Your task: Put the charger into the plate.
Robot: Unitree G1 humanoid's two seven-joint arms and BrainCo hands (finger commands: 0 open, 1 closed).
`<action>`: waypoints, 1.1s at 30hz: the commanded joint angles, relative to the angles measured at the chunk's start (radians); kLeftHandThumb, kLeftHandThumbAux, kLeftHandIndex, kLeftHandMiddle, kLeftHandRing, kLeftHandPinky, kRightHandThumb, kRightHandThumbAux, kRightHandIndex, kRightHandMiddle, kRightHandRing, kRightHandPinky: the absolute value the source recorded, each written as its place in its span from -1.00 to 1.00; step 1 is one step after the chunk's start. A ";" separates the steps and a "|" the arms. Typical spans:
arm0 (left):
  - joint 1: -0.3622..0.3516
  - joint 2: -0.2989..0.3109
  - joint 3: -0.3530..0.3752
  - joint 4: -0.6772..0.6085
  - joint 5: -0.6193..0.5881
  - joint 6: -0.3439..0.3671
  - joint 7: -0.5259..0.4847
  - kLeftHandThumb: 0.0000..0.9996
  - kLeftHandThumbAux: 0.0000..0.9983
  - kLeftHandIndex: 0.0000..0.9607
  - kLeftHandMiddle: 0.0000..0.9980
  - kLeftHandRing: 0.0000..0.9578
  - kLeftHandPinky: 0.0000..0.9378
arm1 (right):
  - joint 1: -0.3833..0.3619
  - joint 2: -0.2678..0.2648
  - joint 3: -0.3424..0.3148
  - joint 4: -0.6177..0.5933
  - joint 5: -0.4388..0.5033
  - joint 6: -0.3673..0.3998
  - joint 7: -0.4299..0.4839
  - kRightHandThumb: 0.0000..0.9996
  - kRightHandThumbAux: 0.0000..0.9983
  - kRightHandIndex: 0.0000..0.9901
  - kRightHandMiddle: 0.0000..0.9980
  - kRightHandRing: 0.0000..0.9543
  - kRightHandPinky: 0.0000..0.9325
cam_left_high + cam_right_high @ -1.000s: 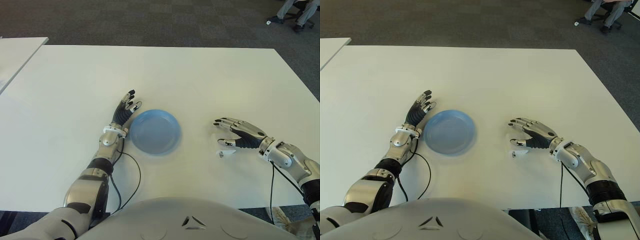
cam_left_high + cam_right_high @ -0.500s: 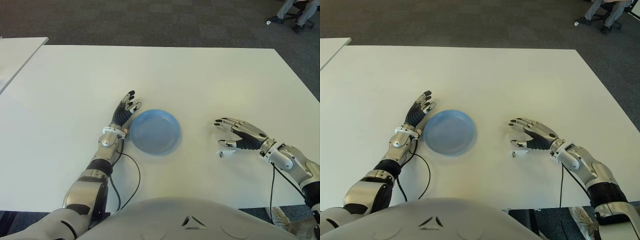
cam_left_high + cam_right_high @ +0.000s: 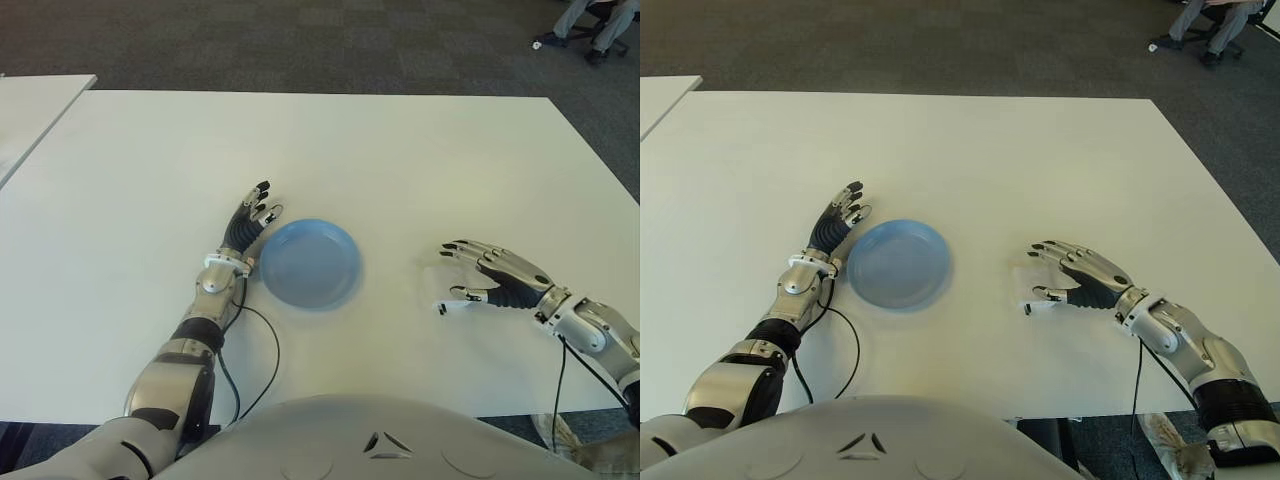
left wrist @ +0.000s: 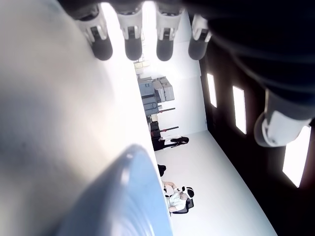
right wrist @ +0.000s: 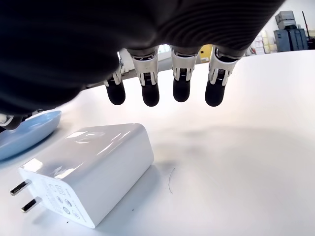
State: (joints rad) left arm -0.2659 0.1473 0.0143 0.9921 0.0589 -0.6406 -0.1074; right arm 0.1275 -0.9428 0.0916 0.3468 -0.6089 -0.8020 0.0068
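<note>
A white charger [image 5: 88, 172] with two metal prongs lies flat on the white table [image 3: 400, 150], to the right of the blue plate [image 3: 308, 262]. My right hand [image 3: 468, 278] hovers just to the right of the charger and over it. In the right wrist view its fingertips [image 5: 150, 96] hang spread above the charger's far edge without touching it, so the hand is open and holds nothing. My left hand [image 3: 250, 215] shows stretched flat at the plate's left rim, fingers straight and nothing in it. The plate has nothing in it.
A black cable [image 3: 262, 350] loops from my left wrist along the table's near edge. A second white table [image 3: 40, 100] stands at the far left. A seated person's legs [image 3: 590, 25] show on the dark carpet at the far right.
My right hand has slid a little to the right, away from the plate, with its fingers still spread. The charger, the plate and the left hand have stayed where they were.
</note>
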 commanded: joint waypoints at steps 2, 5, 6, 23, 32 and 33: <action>0.074 0.005 -0.014 0.078 0.015 0.081 -0.024 -1.00 -0.01 -1.00 -0.92 -0.92 -0.89 | 0.025 -0.019 -0.018 -0.023 0.008 -0.006 0.010 -0.53 -0.82 -1.00 -1.00 -1.00 -1.00; 0.072 0.010 -0.016 0.084 0.019 0.070 -0.025 -1.00 -0.03 -1.00 -0.92 -0.92 -0.89 | 0.037 -0.027 -0.024 -0.024 0.012 -0.006 0.017 -0.55 -0.81 -1.00 -1.00 -1.00 -1.00; 0.072 0.011 -0.017 0.085 0.021 0.068 -0.024 -1.00 -0.03 -1.00 -0.92 -0.92 -0.89 | 0.040 -0.028 -0.025 -0.024 0.013 -0.006 0.018 -0.56 -0.81 -1.00 -1.00 -1.00 -1.00; 0.075 0.024 -0.026 0.087 0.017 0.059 -0.023 -1.00 -0.05 -0.99 -0.90 -0.90 -0.85 | 0.013 -0.014 -0.008 0.067 -0.047 -0.026 -0.039 -0.58 -0.78 -1.00 -1.00 -1.00 -1.00; 0.080 0.031 -0.033 0.085 0.022 0.052 -0.014 -1.00 -0.06 -1.00 -0.90 -0.89 -0.85 | -0.048 -0.002 0.042 0.171 -0.126 -0.065 -0.162 -0.57 -0.78 -1.00 -1.00 -1.00 -1.00; 0.081 0.032 -0.034 0.084 0.022 0.053 -0.014 -1.00 -0.06 -1.00 -0.89 -0.89 -0.85 | -0.053 -0.001 0.047 0.178 -0.132 -0.068 -0.173 -0.57 -0.77 -1.00 -1.00 -1.00 -1.00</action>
State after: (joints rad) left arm -0.2688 0.1718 -0.0109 1.0030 0.0594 -0.6512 -0.1136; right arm 0.0989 -0.9559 0.1162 0.4997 -0.7109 -0.8495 -0.1312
